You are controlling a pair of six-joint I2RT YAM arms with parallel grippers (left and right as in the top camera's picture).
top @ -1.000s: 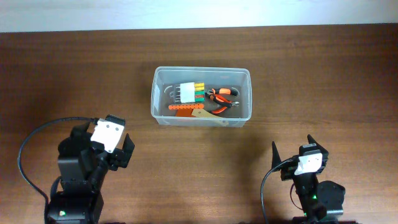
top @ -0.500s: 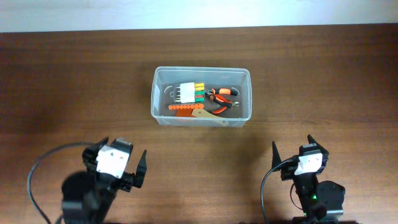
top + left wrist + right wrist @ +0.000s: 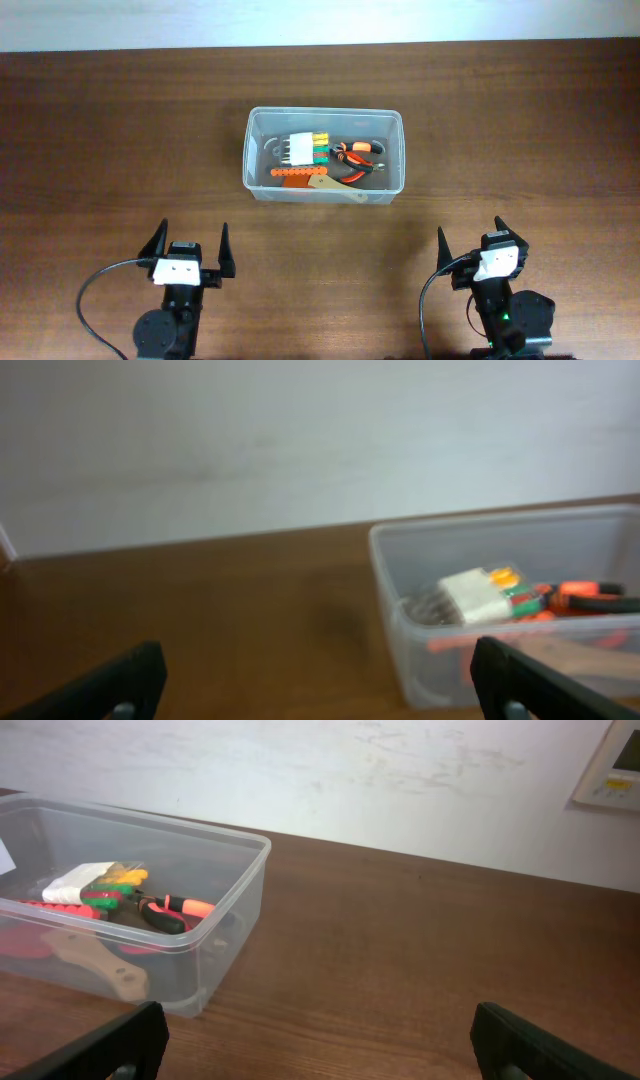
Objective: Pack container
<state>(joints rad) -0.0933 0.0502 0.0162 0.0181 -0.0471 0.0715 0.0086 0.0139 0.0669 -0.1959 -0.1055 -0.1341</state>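
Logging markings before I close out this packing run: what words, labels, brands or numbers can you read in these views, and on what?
No text can be read in any view.
Beige wall panel: its small screen is too blurred and cut off to read.
Clear rectangular plastic container, orange-handled pliers, white block with coloured tips: no print visible.
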